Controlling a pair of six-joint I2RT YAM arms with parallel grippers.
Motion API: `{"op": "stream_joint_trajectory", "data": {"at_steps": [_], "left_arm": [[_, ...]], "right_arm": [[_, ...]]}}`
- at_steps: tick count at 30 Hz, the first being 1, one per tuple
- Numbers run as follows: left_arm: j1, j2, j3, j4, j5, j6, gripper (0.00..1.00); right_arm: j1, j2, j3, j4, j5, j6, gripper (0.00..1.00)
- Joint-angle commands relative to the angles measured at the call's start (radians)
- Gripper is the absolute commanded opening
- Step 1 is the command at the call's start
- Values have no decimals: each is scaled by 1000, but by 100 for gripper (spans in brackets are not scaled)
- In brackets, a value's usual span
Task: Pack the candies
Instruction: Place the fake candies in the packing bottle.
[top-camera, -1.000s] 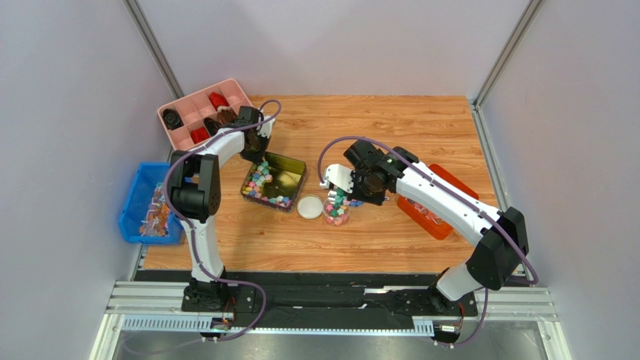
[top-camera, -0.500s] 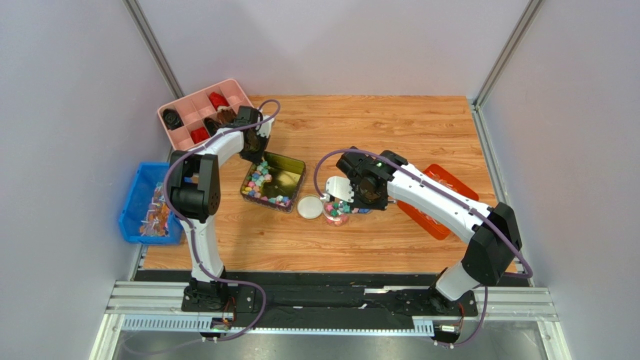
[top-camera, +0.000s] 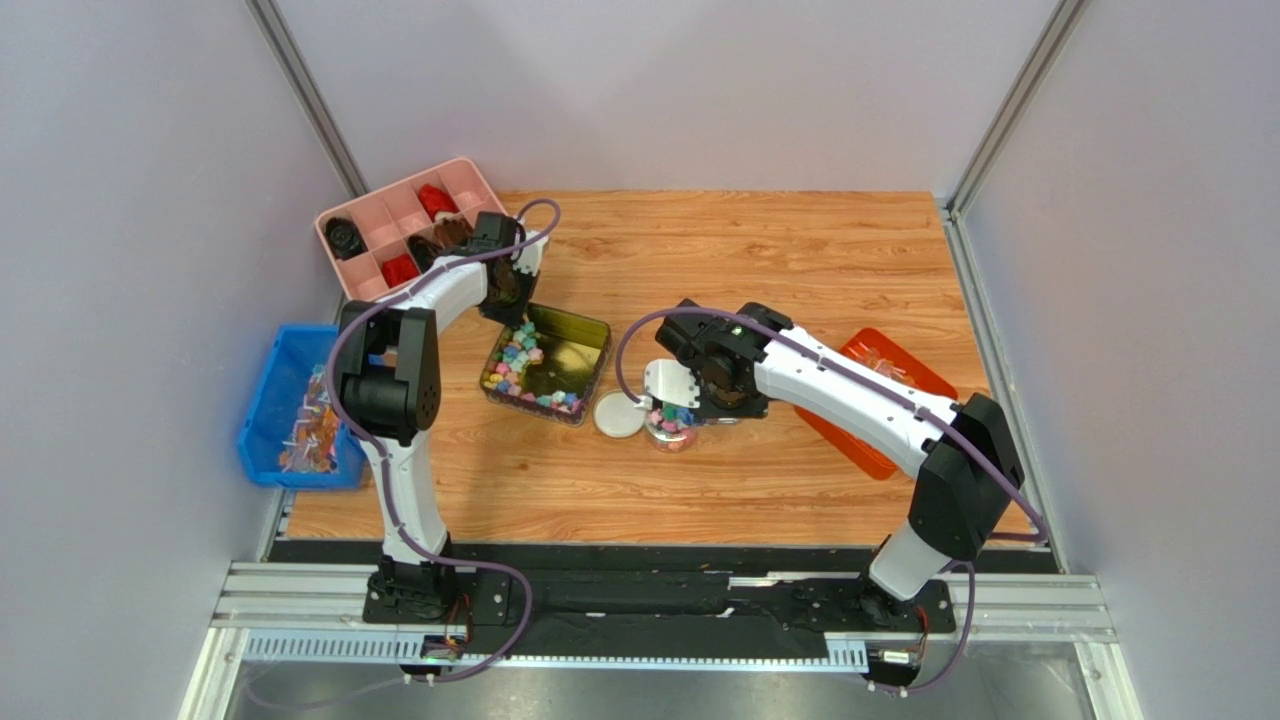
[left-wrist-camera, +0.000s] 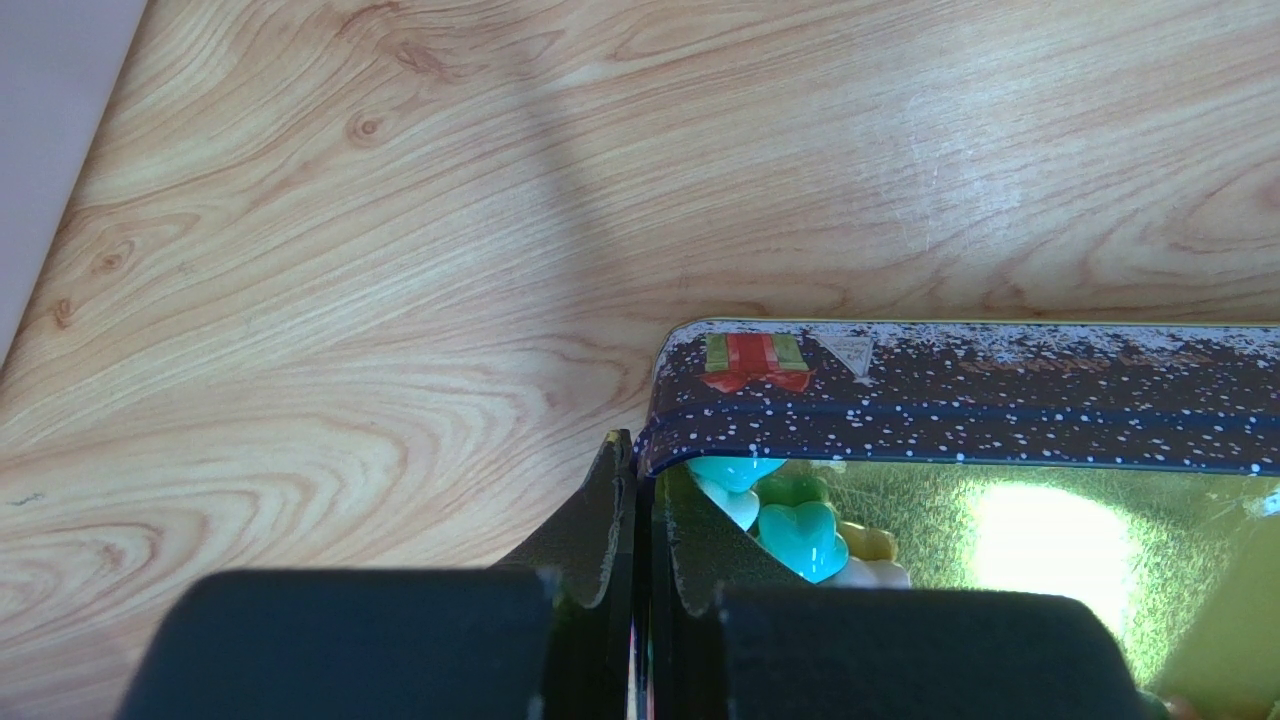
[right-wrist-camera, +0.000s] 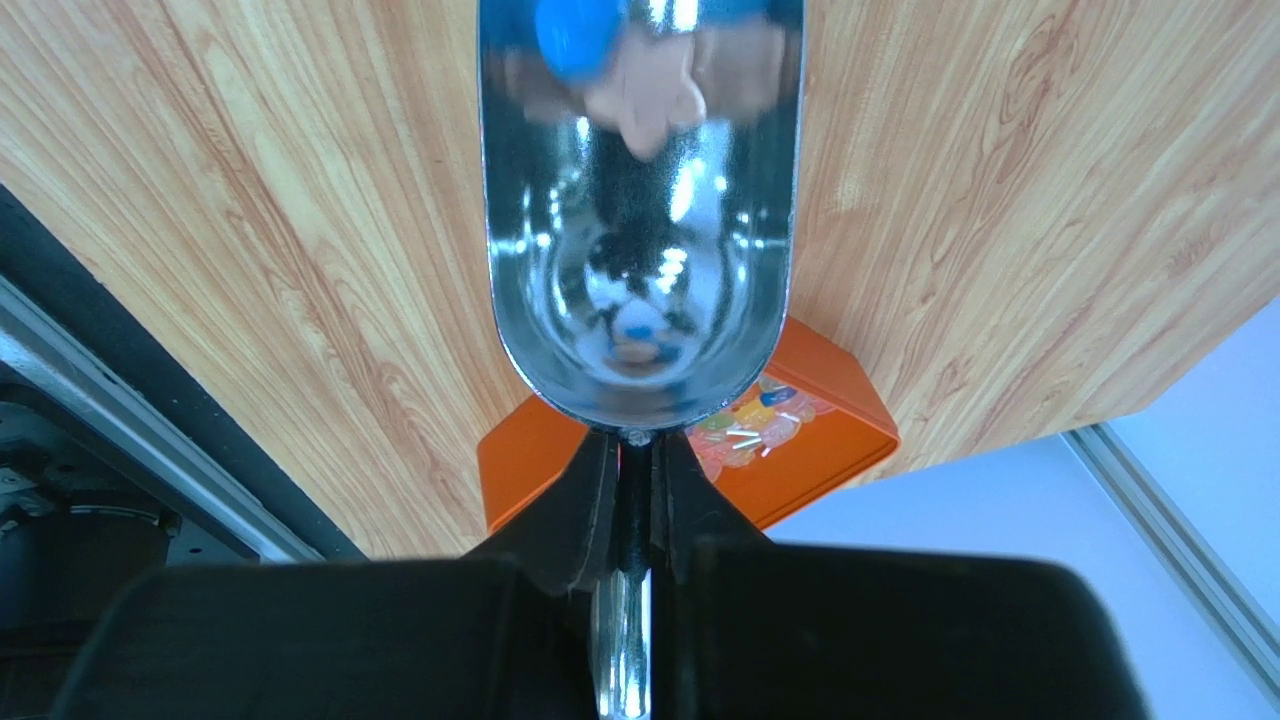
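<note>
The left gripper (left-wrist-camera: 634, 503) has its jaws pinching a wall of the dark blue speckled rectangular tin (left-wrist-camera: 962, 393), close to one corner. The tin holds small pastel candies (top-camera: 525, 368) on the wooden worktop (top-camera: 781, 255). The right gripper (right-wrist-camera: 634, 488) has its jaws clamped on the handle of a shiny metal scoop (right-wrist-camera: 639, 225). The scoop is held over a small clear jar (top-camera: 670, 432) part-filled with candies, just beside a round white lid (top-camera: 618, 414).

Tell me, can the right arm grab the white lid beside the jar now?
Probably not yet: its jaws are shut on the scoop over the jar. The lid lies uncovered beside it, so reach looks fine once the scoop is released.
</note>
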Motion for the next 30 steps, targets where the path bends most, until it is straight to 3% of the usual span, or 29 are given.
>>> {"op": "stream_joint_trajectory", "data": {"at_steps": [1, 13, 22, 26, 30], "left_arm": [[6, -37, 19, 33, 10, -10, 0], [8, -34, 21, 33, 6, -11, 0], [8, -29, 25, 28, 17, -11, 0], [9, -40, 21, 32, 46, -16, 0], [12, -52, 12, 41, 89, -14, 0]], "right_arm": [[10, 11, 50, -4, 57, -24, 0], [22, 35, 90, 0, 122, -52, 0], [21, 47, 190, 131, 161, -66, 0], [10, 113, 200, 279, 243, -81, 0], [-25, 221, 292, 287, 240, -63, 0]]}}
